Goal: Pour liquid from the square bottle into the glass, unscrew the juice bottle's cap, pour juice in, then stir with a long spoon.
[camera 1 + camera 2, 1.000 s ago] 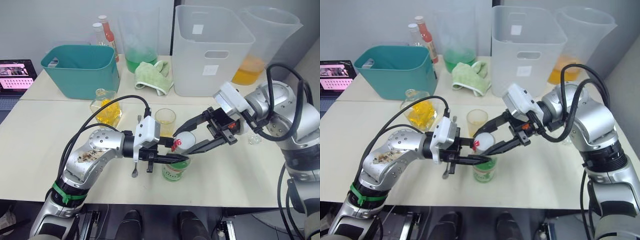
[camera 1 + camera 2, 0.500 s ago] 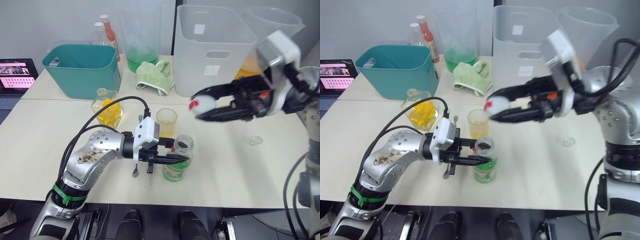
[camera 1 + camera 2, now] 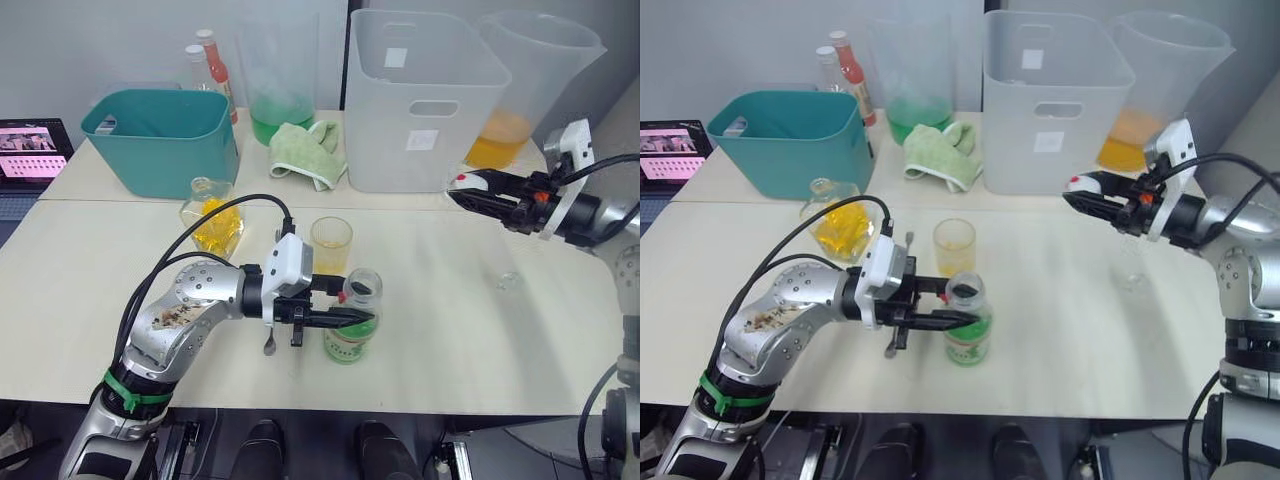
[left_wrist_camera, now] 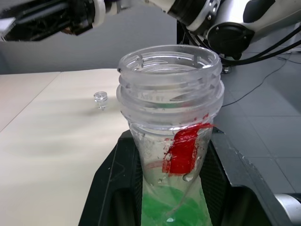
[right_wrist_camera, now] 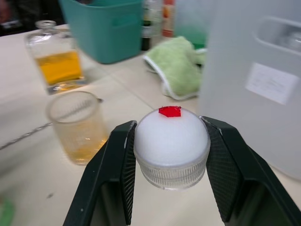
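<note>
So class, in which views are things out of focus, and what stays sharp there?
Right wrist view: the cap in the right tool is sharp, the glass and square bottle behind soft. Left wrist view: the juice bottle is crisp, the far stopper slightly soft.

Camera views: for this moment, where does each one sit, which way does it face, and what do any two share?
Left eye and right eye: on the head, looking forward and down over the table; both arms show, left claw gripping the juice bottle, right claw holding the cap.
Left wrist: along its black fingers at the bottle's open neck.
Right wrist: along its fingers at the cap, glass and square bottle beyond.
Shared: both eye views and the right wrist show the glass.
</note>
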Available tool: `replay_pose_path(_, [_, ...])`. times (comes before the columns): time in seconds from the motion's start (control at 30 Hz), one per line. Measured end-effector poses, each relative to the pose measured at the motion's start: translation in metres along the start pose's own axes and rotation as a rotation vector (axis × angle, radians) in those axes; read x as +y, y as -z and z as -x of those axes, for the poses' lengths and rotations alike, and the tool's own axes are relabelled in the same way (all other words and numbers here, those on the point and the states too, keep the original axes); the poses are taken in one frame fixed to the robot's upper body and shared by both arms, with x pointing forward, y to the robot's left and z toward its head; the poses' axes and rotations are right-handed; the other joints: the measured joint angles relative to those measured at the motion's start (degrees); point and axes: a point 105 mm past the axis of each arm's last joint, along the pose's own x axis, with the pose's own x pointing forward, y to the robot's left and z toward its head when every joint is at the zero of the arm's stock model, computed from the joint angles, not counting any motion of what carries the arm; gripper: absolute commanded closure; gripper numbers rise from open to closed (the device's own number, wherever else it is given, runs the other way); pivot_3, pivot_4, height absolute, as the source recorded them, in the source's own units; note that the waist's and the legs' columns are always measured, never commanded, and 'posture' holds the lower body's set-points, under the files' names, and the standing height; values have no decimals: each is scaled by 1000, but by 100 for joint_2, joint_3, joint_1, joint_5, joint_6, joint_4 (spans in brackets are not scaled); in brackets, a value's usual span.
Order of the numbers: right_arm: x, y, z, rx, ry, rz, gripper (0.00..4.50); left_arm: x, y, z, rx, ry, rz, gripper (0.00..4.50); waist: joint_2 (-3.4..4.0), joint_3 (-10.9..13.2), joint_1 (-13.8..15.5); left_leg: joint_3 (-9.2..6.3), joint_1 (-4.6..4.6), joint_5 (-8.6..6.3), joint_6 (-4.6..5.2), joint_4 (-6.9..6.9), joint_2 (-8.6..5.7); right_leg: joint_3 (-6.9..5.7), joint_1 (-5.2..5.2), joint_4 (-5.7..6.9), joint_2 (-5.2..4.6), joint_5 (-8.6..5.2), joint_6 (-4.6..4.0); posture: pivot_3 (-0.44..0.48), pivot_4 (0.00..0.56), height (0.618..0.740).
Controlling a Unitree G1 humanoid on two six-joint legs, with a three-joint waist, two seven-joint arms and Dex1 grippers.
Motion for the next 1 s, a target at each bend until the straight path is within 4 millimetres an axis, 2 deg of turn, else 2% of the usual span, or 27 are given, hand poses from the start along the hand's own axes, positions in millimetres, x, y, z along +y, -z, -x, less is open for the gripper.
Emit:
replay_pose_path(0.13, [-9, 29, 0, 44, 101, -41, 2901, 1, 0, 4, -11, -18, 18, 3261, 2, 1, -31, 1, 1, 0, 0, -1, 0, 3, -2, 4, 0, 0, 0, 0, 150, 740])
replay_pose_path(0.23, [-16, 43, -2, 58, 176, -59, 2901, 1, 1, 7, -11, -27, 25, 3261, 2, 1, -46, 1, 2, 0, 0, -1, 0, 4, -2, 4, 1, 0, 0, 0, 150, 740])
replay_pose_path(0.37, [-16, 58, -7, 66, 220, -78, 2901, 0, 2, 11, -17, -41, 46, 3261, 2, 1, -60, 1, 2, 0, 0, -3, 1, 3, -1, 4, 2, 0, 0, 0, 150, 740])
replay_pose_path(0.53, [-9, 98, -15, 143, 269, -149, 2901, -1, 1, 16, -7, -58, 47, 3261, 2, 0, -98, 1, 3, 0, 0, -4, 0, 4, -1, 6, 2, 1, -1, 0, 150, 740])
replay_pose_path(0.6, [-7, 108, -16, 166, 273, -170, 2901, -1, 0, 18, -6, -62, 49, 3261, 3, 1, -114, 1, 3, 0, 0, -4, 0, 5, -1, 6, 1, 1, -1, 0, 150, 740])
replay_pose_path(0.87, [-11, 131, -13, 249, 303, -159, 2901, 1, 1, 19, -3, -73, 56, 3261, 3, 1, -150, 1, 7, 0, 0, -5, 0, 5, 0, 7, 3, 1, -1, 0, 150, 740])
replay_pose_path(1.0, [-11, 133, -12, 250, 302, -166, 2901, 1, 1, 19, -2, -77, 55, 3261, 3, 1, -149, 1, 7, 0, 0, -5, 0, 5, 0, 7, 2, 1, -1, 0, 150, 740])
